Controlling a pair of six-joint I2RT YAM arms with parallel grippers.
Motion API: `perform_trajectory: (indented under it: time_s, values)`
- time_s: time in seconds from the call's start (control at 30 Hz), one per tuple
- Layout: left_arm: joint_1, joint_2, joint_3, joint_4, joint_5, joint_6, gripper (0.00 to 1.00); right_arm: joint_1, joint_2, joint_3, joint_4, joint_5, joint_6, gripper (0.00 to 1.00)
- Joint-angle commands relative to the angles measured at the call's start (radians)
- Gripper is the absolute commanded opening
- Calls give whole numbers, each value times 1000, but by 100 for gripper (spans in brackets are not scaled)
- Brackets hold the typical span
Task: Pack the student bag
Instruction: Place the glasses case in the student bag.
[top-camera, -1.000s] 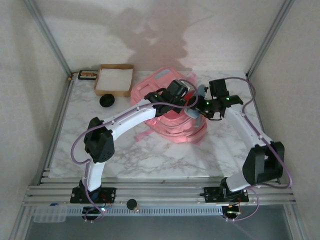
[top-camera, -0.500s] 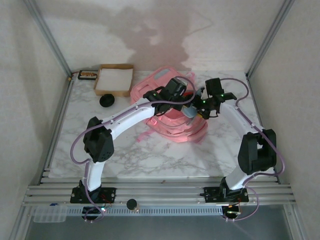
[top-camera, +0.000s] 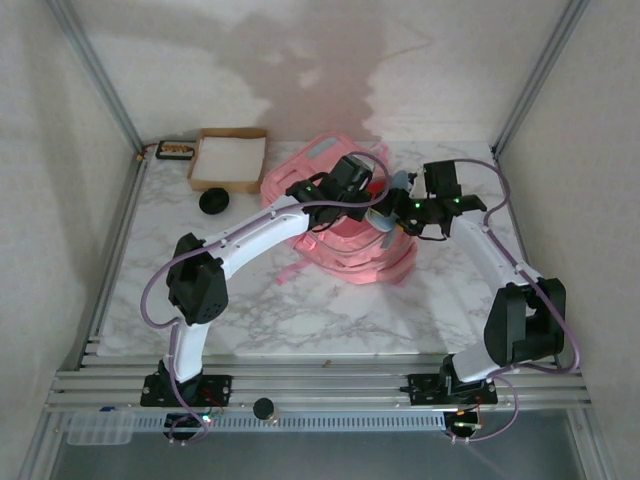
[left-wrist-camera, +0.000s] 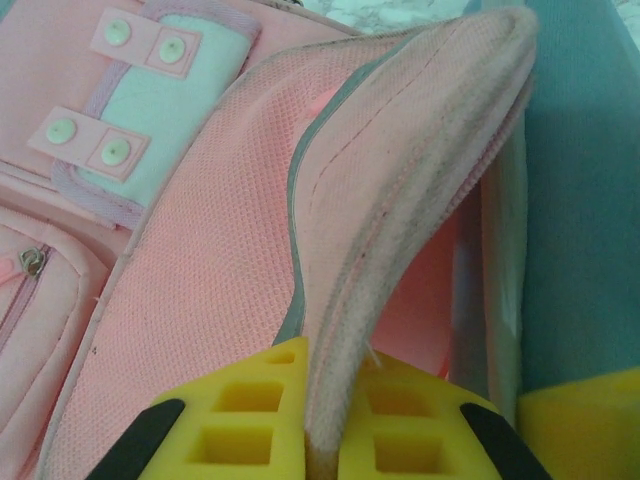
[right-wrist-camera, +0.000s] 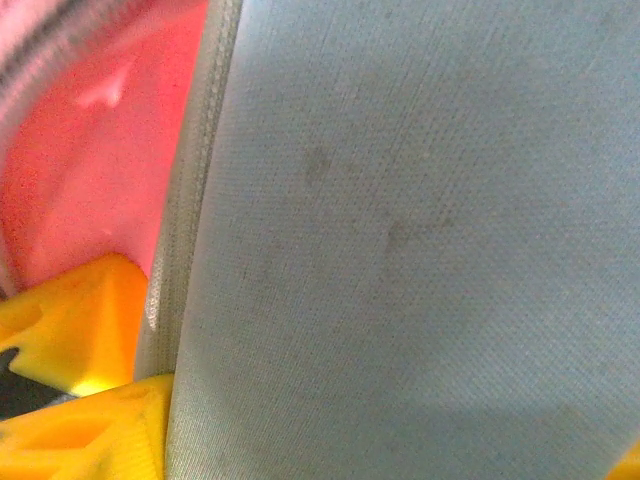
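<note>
- In front of the student bag (top-camera: 360, 258), nearest the arm bases: a stretch of marbled table (top-camera: 300, 310).
- At mid-depth on the table: the student bag itself, large, soft and pink, lying flat with its front pockets up, reached over by both arms from the near side.
- At the bag's mouth, toward the bag's right side: left end effector (left-wrist-camera: 335, 365), closed tight on the fuzzy pink rim of the opening and lifting that rim, with a gap underneath.
- Just beside that raised rim: right end effector (right-wrist-camera: 360, 430), yellow fingers either side of a grey-blue fabric item (left-wrist-camera: 580, 200), gripping it by the look, with the item's lower end pointed into the gap.
- Changed over the last second: right arm swung in toward the bag, then eased back a little; item shifted slightly toward the opening; left arm and rim in the same place.
- Judged meaning for the task: insertion under way but not finished, part of the item showing above the bag, another push probably needed.
- Beyond the bag, off its far left corner: a brown cardboard box (top-camera: 222, 184) with a white inside, and just in front of it a small black round object (top-camera: 213, 201), both well apart from the end effectors.
</note>
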Motion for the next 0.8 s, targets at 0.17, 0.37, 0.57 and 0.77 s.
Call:
perform_trajectory:
  time_s: [0.17,0.37,0.57,0.77]
  values:
    - [24,-68,31,132,146,-123,0,115,-61,-57,-111,2,-53,68]
    - [26,-85,2,195,214,-187,0,114,40,70,-138,54,-123,85]
    - [56,-111,-39,223,235,-238,0,48,-4,60,-135,0,-153,99]
    - [56,-111,-45,218,254,-236,0,-1,-92,-87,25,-176,-75,83]
